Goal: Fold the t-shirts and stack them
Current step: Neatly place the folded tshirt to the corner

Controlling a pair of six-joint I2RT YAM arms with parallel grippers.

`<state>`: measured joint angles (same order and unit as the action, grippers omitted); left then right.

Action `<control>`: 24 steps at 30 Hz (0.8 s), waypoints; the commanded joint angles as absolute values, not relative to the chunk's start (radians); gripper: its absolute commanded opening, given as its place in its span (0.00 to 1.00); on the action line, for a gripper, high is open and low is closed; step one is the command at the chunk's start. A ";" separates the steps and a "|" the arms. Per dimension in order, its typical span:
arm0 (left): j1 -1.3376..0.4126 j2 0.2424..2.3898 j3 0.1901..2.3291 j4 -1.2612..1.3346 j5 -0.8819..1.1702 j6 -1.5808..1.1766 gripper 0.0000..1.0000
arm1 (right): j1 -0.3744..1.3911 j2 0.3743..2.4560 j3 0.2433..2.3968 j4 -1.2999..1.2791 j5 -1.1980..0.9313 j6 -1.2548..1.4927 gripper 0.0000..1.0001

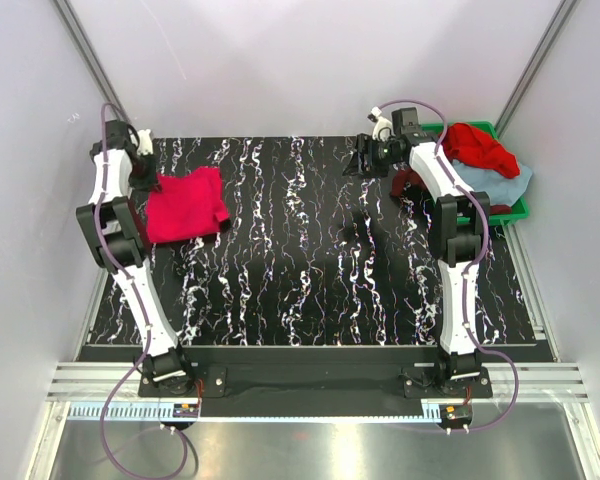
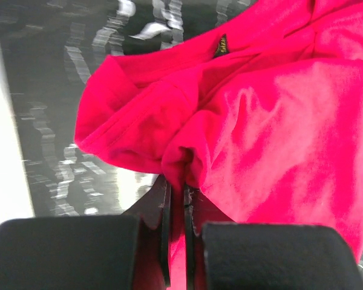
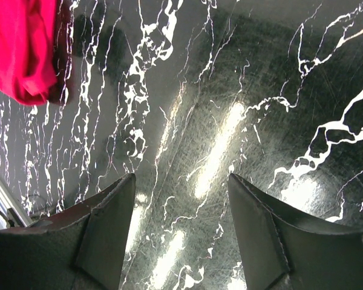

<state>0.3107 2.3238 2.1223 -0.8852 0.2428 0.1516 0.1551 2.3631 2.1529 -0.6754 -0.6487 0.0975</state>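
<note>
Neck tag point(image 2: 221, 45) on crimson-pink t-shirt point(image 2: 278, 121) has unreadable lettering.

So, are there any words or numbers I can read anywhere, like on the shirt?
Nothing here can be read.
neck tag on the crimson-pink t-shirt: gold marks on dark cloth, too small and blurred to read.
ruled strip along the front rail: only tiny tick marks, no readable numbers.
Nowhere else shows any writing.

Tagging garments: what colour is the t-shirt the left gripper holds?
The t-shirt is crimson-pink; the left wrist view shows it best.
</note>
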 commanded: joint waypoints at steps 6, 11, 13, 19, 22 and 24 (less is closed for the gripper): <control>0.337 2.345 2.218 -0.816 0.009 0.232 0.00 | 0.160 2.260 2.137 -0.667 -0.667 0.080 0.70; 0.336 2.385 2.250 -0.772 -0.060 0.253 0.00 | 0.160 2.246 2.119 -0.667 -0.661 0.074 0.70; 0.334 2.402 2.275 -0.759 -0.078 0.261 0.00 | 0.160 2.240 2.111 -0.667 -0.660 0.072 0.70; 0.314 2.465 2.329 -0.703 -0.138 0.281 0.00 | 0.160 2.226 2.082 -0.670 -0.650 0.066 0.69; 0.305 2.483 2.341 -0.692 -0.149 0.279 0.00 | 0.160 2.217 2.069 -0.672 -0.643 0.058 0.70; 0.302 2.493 2.342 -0.686 -0.158 0.276 0.00 | 0.160 2.217 2.060 -0.670 -0.641 0.058 0.69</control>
